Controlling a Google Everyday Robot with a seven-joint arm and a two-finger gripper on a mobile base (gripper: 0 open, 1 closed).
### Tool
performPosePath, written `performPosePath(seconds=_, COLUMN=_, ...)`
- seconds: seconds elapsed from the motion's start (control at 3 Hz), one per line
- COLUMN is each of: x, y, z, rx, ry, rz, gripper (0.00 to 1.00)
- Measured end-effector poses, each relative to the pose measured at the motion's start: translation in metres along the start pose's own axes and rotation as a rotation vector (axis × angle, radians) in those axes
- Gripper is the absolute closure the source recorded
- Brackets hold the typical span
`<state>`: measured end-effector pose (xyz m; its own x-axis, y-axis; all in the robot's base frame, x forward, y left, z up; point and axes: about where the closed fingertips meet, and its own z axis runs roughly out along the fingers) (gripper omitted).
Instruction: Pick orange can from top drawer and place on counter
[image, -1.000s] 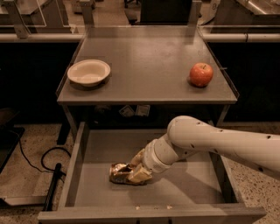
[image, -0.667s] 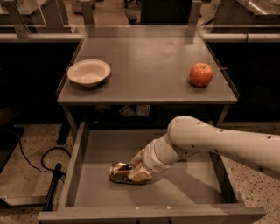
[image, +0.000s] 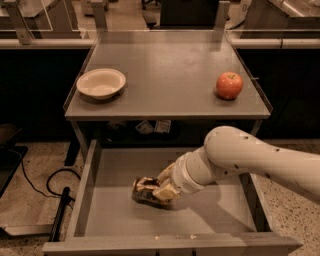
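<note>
The orange can (image: 142, 189), crushed and golden-brown, is held just above the floor of the open top drawer (image: 95, 200), left of its middle. My gripper (image: 161, 188) reaches down into the drawer from the right on a thick white arm. Its fingers (image: 165, 193) sit on either side of the can's right end and close on it. The can is slightly off the drawer floor. The counter (image: 165, 75) is above the drawer, flat and grey.
A white bowl (image: 101, 83) stands on the counter's left side. A red-orange apple (image: 229, 85) stands on its right side. A black cable and pole (image: 59, 210) lie on the floor left of the drawer. Other tables stand behind.
</note>
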<state>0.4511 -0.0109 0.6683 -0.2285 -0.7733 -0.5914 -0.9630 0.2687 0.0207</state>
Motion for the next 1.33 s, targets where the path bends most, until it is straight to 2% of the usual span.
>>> performPosePath(seconds=0.67, x=-0.024, y=-0.028, z=-0.093, rx=0.198, ry=-0.011, rz=0.031, gripper=1.0)
performPosePath(seconds=1.0, x=-0.024, y=-0.028, z=-0.093, rx=0.198, ry=-0.011, rz=0.031, gripper=1.0)
performPosePath(seconds=1.33, x=-0.036, y=-0.034, z=-0.112, rx=0.268, ry=-0.045, rz=0.021, gripper=1.0)
